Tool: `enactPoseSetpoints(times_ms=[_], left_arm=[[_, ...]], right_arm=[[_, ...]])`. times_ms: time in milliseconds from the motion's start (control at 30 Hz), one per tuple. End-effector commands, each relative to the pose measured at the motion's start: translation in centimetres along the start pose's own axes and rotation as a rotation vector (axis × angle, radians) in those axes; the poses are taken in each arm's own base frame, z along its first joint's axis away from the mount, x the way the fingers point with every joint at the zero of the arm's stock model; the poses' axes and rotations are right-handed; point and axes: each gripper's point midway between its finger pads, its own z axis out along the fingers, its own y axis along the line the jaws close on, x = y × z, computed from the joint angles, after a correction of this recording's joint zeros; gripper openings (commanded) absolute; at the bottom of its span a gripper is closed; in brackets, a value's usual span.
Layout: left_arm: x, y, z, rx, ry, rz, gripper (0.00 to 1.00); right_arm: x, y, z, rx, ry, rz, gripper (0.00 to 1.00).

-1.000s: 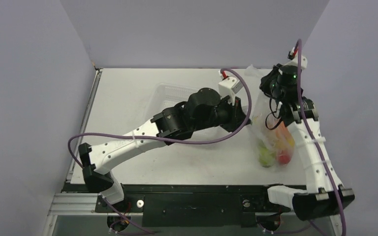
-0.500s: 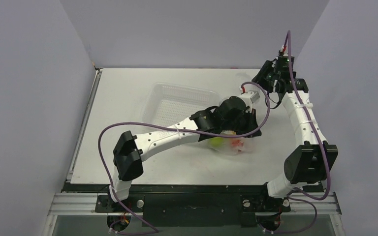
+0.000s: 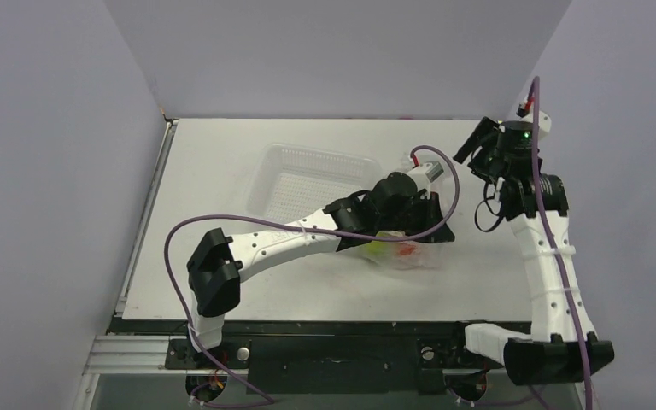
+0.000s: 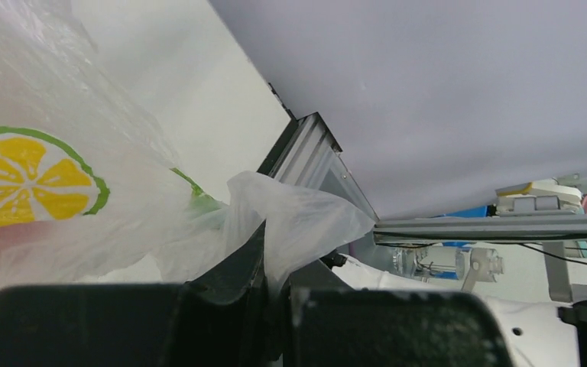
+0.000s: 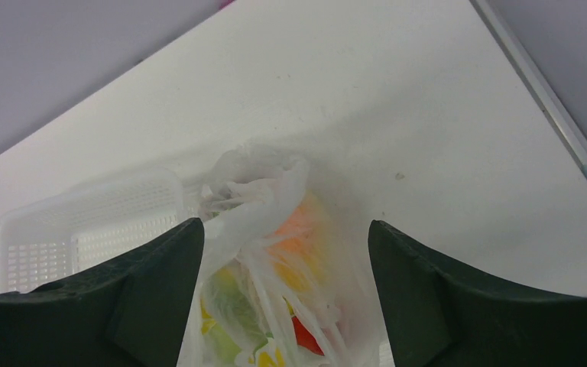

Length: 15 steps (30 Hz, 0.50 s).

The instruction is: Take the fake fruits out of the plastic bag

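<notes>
The clear plastic bag [image 3: 410, 254] lies slumped on the table right of centre. The fake fruits inside show through it as a green one [image 3: 379, 248] and a red one [image 3: 406, 249]. My left gripper [image 3: 434, 231] is shut on a fold of the plastic bag [image 4: 298, 222], whose side carries a lemon-slice print [image 4: 23, 172]. My right gripper [image 3: 477, 154] hangs open at the back right, apart from the bag. In the right wrist view the plastic bag [image 5: 275, 229] shows between the spread fingers [image 5: 153, 283], with orange [image 5: 306, 222], green [image 5: 229, 306] and red [image 5: 306, 336] fruits inside.
A white perforated basket [image 3: 275, 164] stands on the table behind and left of the bag; its corner appears in the right wrist view [image 5: 84, 229]. The left arm stretches across the middle of the table. The right wall stands close behind the right gripper.
The right gripper opened, let go of the bag and moved a little to the front right. The left gripper carried the bag leftward and down onto the table.
</notes>
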Motion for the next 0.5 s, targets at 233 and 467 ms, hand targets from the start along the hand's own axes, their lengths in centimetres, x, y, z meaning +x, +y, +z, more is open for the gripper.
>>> enactPoseSetpoints(times_ms=[233,467], left_arm=[[-3.6,-3.6,-8.8,0.074,-0.086,0.151,0.17],[-5.6,-3.0,-11.6,0.024,-0.08,0.251,0.65]], right_arm=[[8.6,-3.2,-4.6,-0.131,0.056,-0.023,0.7],[11.0,-3.8,-3.6,-0.139,0.1,-0.026,0.71]])
